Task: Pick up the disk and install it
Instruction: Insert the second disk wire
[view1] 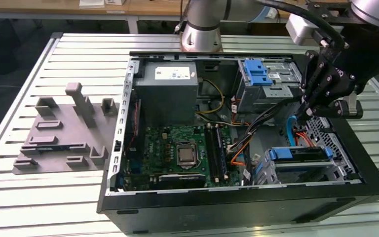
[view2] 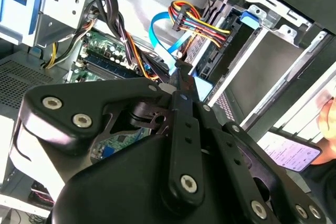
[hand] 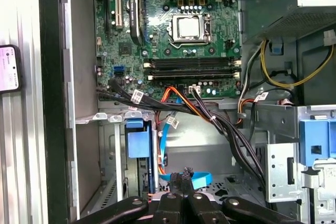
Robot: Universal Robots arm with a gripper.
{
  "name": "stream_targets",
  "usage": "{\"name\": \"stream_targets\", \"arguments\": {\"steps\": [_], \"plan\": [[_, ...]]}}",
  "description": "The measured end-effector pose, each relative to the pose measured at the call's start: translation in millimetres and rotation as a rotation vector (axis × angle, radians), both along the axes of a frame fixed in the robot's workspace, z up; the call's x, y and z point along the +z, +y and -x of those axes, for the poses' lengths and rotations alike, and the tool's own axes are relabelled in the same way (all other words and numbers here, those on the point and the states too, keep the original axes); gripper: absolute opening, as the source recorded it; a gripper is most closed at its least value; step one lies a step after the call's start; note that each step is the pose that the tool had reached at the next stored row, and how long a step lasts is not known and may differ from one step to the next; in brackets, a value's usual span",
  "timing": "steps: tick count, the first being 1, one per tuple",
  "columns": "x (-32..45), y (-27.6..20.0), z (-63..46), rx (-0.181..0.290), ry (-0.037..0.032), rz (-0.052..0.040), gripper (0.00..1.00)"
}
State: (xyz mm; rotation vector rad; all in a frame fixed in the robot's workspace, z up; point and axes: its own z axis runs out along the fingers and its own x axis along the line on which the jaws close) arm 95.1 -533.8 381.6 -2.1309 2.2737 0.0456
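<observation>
My gripper [hand: 181, 182] hangs pinched shut and empty inside the open computer case [view1: 242, 202], just above the disk [view1: 297, 154] seated in its lower bay, where loose cables [hand: 210, 119] could snag.

**Open computer case lying on a slatted surface**

A black open desktop computer case [view1: 242, 197] is lying on its side on the pale slatted metal surface [view1: 57, 197]. Inside, a green motherboard [view1: 176, 153] is sitting below a grey boxy power supply [view1: 170, 94]. A blue plastic bracket [view1: 258, 74] is resting atop the metal drive cage [view1: 278, 89]. Orange, yellow and black cables [hand: 210, 114] are running across the interior. A grey moulded fixture plate [view1: 64, 136] is lying beside the case, on the exterior view's left.
</observation>
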Motion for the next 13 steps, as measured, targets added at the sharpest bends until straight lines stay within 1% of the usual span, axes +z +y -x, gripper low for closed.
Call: {"name": "stream_targets", "arguments": {"steps": [2,4,8,11,13], "plan": [[-1.3,0.1,0.0,0.0,0.0,0.0021,0.11],[-1.3,0.1,0.0,0.0,0.0,0.0022,0.11],[3.4,0.5,0.1,0.0,0.0,0.0033,0.11],[4.9,1.8,0.1,0.0,-0.0001,0.0076,0.11],[4.9,3.8,0.1,0.0,0.0,0.0113,0.11]]}}
